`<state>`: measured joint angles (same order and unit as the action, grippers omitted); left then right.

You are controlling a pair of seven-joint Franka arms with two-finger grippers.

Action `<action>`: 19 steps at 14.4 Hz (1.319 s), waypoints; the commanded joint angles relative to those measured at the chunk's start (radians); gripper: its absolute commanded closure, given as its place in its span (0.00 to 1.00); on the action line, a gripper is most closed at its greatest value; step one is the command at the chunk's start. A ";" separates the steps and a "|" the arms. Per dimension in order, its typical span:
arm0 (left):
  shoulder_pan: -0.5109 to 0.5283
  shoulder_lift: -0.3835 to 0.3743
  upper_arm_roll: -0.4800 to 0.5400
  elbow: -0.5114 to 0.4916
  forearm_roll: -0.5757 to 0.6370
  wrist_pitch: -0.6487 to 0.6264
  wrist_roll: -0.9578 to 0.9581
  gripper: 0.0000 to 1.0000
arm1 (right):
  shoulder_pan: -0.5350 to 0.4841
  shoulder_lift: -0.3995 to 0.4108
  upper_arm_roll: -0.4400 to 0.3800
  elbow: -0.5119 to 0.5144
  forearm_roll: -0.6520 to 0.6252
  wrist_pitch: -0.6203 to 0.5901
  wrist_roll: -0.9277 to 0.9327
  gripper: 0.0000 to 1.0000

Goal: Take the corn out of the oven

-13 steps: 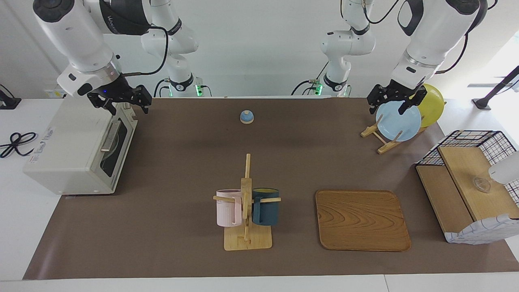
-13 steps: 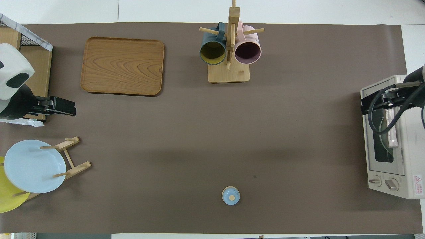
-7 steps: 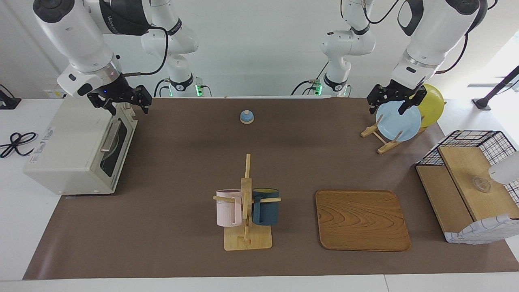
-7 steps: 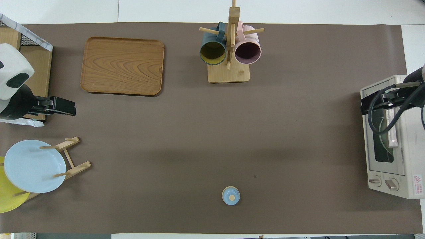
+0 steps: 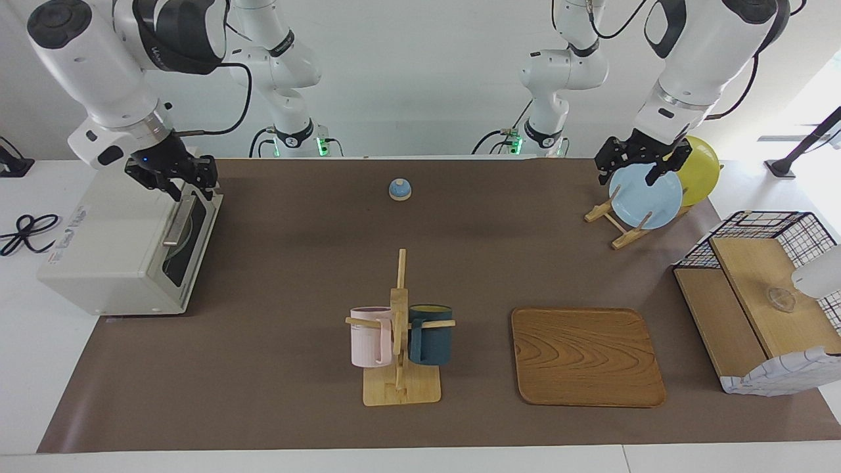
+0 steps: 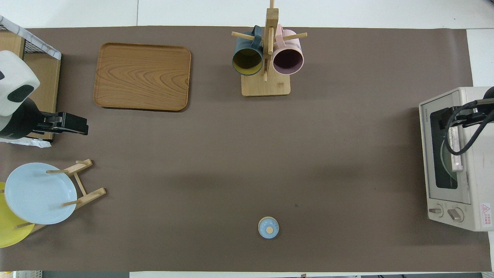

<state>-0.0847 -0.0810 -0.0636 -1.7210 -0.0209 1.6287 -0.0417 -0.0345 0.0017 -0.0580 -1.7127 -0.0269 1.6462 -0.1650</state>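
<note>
Upper left in the facing view, the right end effector (image 5: 190, 189) sits at the shut oven's (image 5: 112, 243) door handle (image 5: 176, 223), grip impossible to tell, corn out of sight, while the left end effector (image 5: 632, 176) waits released beside the blue plate (image 5: 647, 200).

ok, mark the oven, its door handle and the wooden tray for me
oven (image 5: 98, 249): facing view, on the cream top panel.
door handle (image 5: 179, 221): facing view, middle of the metal bar on the closed door.
wooden tray (image 6: 142, 76): overhead view, centre of its bare surface.
</note>
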 commanded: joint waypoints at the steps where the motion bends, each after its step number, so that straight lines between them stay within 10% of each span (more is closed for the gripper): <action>1: 0.014 -0.008 -0.007 -0.003 -0.005 -0.004 -0.003 0.00 | -0.012 -0.088 0.006 -0.183 -0.019 0.104 -0.053 1.00; 19: 0.014 -0.013 -0.007 -0.008 -0.005 -0.009 -0.004 0.00 | -0.124 -0.066 0.007 -0.341 -0.094 0.280 -0.160 1.00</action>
<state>-0.0847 -0.0810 -0.0639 -1.7211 -0.0209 1.6281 -0.0418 -0.1418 -0.0599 -0.0608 -2.0152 -0.1120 1.8891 -0.2987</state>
